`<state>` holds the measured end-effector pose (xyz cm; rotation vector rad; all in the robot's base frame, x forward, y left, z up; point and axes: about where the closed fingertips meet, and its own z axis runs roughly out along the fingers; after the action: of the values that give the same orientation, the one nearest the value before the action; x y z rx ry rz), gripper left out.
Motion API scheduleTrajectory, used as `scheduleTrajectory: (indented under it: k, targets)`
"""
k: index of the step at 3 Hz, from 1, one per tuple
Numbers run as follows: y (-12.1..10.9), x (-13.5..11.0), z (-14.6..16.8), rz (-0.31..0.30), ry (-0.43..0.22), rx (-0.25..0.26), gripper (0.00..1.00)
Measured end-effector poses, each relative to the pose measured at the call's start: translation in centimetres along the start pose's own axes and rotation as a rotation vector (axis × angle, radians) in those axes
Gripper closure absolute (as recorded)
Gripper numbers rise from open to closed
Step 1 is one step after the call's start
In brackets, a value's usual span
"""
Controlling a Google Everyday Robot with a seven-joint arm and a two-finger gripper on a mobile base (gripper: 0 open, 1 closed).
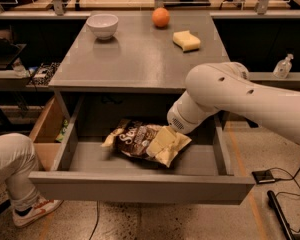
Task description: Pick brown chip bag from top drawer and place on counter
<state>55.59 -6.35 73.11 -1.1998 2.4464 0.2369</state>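
Note:
The brown chip bag (135, 140) lies crinkled in the middle of the open top drawer (140, 186), dark front with white lettering facing up. My white arm comes in from the right and reaches down under the counter (140, 59) into the drawer. My gripper (165, 146) is a white rounded shape at the bag's right end, on or against the bag. The bag rests on the drawer floor.
On the counter stand a white bowl (102, 25), an orange (161, 17) and a yellow sponge (186, 40). A person's leg and shoe (20, 184) are at the lower left, beside a wooden box (47, 134). A cluttered bench runs along the back.

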Motion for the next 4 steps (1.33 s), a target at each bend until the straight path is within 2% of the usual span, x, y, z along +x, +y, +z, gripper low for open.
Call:
scheduleTrajectory:
  k: [2,3,4]
  targets:
    - [0.3,1.0,6.3,0.096,0.071,-0.037,0.0]
    - [0.1,1.7,8.3,0.137,0.091,-0.055,0.18]
    - [-0.4,2.3,8.1,0.161,0.084,-0.042,0.41]
